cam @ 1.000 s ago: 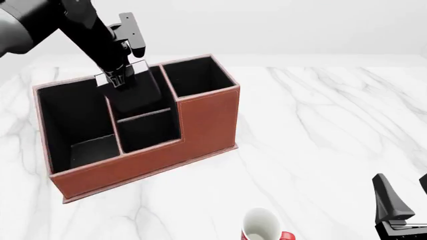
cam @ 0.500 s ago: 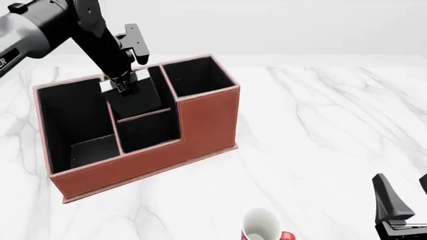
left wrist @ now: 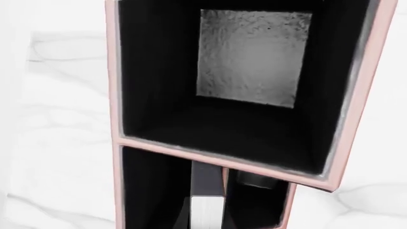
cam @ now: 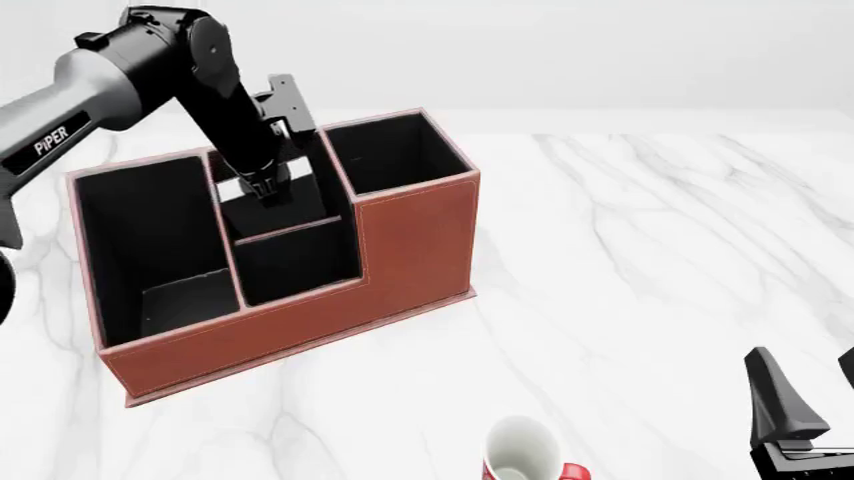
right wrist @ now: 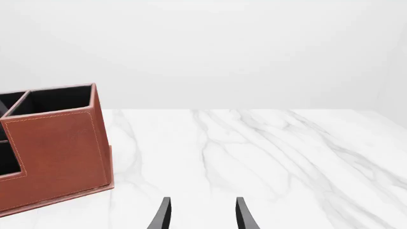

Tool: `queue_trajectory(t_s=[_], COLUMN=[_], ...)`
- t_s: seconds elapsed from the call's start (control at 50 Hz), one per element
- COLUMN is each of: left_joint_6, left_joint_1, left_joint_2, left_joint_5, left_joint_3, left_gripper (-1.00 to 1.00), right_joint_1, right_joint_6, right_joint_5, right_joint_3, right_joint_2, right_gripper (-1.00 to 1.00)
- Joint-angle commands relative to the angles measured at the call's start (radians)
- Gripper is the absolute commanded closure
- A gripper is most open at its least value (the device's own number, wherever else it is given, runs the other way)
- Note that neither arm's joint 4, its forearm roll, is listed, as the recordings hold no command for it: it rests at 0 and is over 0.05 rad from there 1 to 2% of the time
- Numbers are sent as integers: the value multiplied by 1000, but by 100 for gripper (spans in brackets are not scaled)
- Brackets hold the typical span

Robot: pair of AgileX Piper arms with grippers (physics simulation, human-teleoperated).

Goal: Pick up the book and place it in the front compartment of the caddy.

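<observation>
The reddish-brown caddy (cam: 414, 240) stands at the left of the table and also shows in the right wrist view (right wrist: 57, 148). My left gripper (cam: 267, 188) reaches down into the back compartment (cam: 318, 165), the small middle cell with the tall outer wall. It is shut on the black book (cam: 287, 208), which stands upright inside that cell. In the left wrist view the book's white page edges (left wrist: 207, 212) show inside a cell under the caddy's rim (left wrist: 356, 95). My right gripper (cam: 814, 395) is open and empty at the near right; it also shows in the right wrist view (right wrist: 202, 214).
A white mug with a red handle (cam: 521, 455) stands near the front edge, between the caddy and my right gripper. The low-walled twin cell (cam: 296, 265), the wide left cell (cam: 147, 240) and the tall right cell (cam: 394, 150) hold nothing that shows.
My left gripper has moved down and slightly right, lowering the book deeper into the middle cell. The right arm has not moved.
</observation>
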Motion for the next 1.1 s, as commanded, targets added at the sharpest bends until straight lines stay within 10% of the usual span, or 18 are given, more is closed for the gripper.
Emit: queue_trajectory(t_s=[0.02, 0.74, 0.76, 1.1], left_joint_6=[-10, -86, -92, -36], left_joint_1=[-14, -36, -40, 20], left_joint_2=[31, 115, 115, 67], left_joint_5=[0, 0, 0, 0], left_joint_3=[-5, -10, -6, 2], left_gripper=[100, 100, -100, -100], right_joint_1=[0, 0, 0, 0], right_joint_6=[0, 0, 0, 0], right_joint_5=[1, 1, 1, 1], right_joint_3=[0, 0, 0, 0], right_joint_2=[-1, -1, -1, -1], right_gripper=[-100, -100, -100, -100])
